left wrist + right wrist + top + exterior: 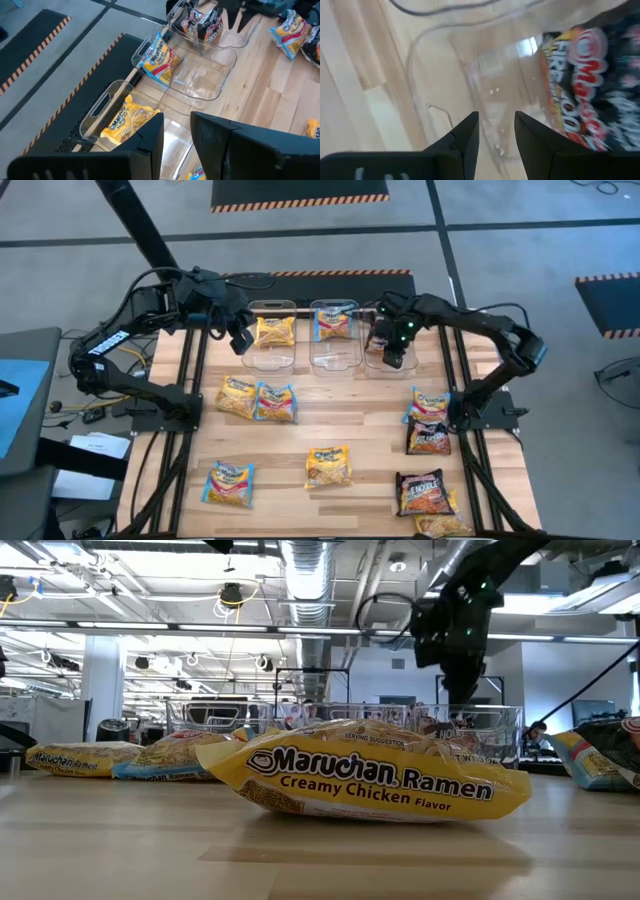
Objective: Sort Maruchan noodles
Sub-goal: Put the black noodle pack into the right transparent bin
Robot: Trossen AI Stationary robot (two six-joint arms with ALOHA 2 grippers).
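While both hands (177, 131) (496, 131) gape empty, noodle packets (328, 467) dot the wooden table (360, 415).

The high view looks straight down on the whole wooden surface (360, 435). The low view sits at surface level, very close behind a Creamy Chicken packet (375, 780), facing the room. The left wrist view looks down from above along the three clear bins (200, 82), which the high view shares at 12 o'clock. The right wrist view peers close into one bin (485, 75) holding a dark packet (592, 80).
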